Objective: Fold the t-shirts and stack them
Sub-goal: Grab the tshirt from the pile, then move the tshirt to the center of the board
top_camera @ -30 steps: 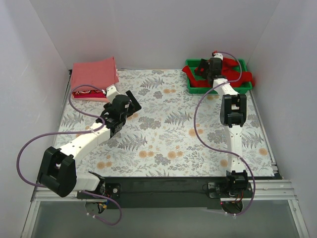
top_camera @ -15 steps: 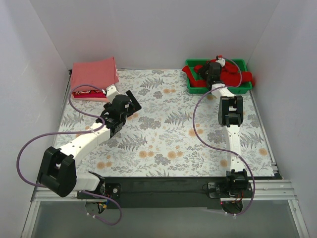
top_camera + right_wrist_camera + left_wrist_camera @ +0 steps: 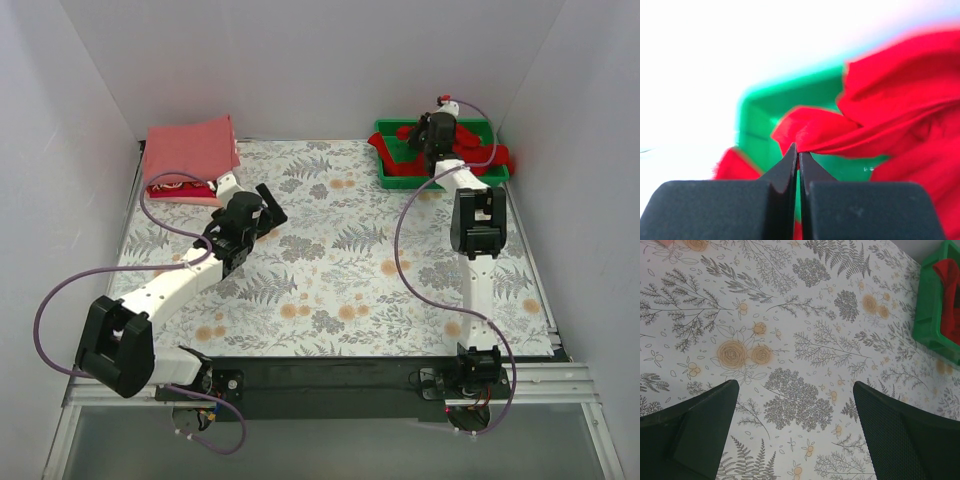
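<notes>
- The red t-shirt (image 3: 478, 158) lies crumpled in the green tray (image 3: 386, 172), with part of it spilling over the tray's right rim.
- The right gripper (image 3: 432, 132) is over the tray. In its wrist view the jaws are pressed together on a small raised fold of the red cloth (image 3: 810, 135), with the tray wall (image 3: 760, 115) behind.
- The left gripper (image 3: 795, 386) hangs over the floral tablecloth (image 3: 790, 340), well to the left of the tray, its jaws spread wide and holding nothing.
- The folded t-shirts (image 3: 190, 152) sit far to the left of the tray, along the same back edge. A salmon-pink one is on top and a patterned one shows underneath.
- Handling, as a judgement: the tee is light, limp and not fragile, so it will drape and trail when raised rather than keep its shape.
- The pinch is narrow and only takes in one bunched ridge, so the cloth may slip out or come up tangled.
- A better hold would be on a hem, shoulder seam or collar, where the cloth is doubled. I cannot tell which part of the shirt is pinched here.
</notes>
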You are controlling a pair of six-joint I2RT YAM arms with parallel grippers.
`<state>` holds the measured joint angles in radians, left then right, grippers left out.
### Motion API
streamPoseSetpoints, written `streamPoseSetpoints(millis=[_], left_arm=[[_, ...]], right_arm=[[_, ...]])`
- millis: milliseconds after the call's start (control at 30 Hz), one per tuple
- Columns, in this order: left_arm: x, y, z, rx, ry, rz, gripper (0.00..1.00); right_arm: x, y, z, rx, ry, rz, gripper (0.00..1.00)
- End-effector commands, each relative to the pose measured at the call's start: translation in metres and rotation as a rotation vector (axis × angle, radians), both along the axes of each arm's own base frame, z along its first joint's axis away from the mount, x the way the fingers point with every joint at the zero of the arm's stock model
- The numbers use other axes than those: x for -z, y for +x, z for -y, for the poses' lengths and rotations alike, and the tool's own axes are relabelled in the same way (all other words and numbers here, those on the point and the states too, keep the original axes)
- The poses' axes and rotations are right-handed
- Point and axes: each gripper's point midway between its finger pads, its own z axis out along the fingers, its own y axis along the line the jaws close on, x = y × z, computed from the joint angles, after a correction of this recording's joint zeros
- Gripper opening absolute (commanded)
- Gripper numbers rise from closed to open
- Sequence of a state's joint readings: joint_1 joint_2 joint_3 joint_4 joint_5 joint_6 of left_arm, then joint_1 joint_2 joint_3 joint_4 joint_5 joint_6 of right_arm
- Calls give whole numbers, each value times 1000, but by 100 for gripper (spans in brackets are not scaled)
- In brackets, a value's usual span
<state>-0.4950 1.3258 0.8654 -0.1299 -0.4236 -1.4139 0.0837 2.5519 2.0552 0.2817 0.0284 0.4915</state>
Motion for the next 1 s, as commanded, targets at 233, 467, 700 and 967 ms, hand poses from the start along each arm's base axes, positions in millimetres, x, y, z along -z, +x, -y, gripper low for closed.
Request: streamPoseSetpoints(millis=[233, 467, 700, 967], left_arm=[[-36, -28, 8, 73, -134, 61, 98], [-56, -56, 0, 88, -203, 108, 98], [-63, -73, -13, 53, -234, 117, 98], [-61, -81, -23, -1, -247, 88, 98]], right_arm=[[-285, -94, -35, -171, -286, 448, 1], [-408, -195, -119, -305, -420, 653, 1], [-504, -307, -188, -464, -346, 868, 1], [-562, -376, -192, -579, -176, 982, 1]])
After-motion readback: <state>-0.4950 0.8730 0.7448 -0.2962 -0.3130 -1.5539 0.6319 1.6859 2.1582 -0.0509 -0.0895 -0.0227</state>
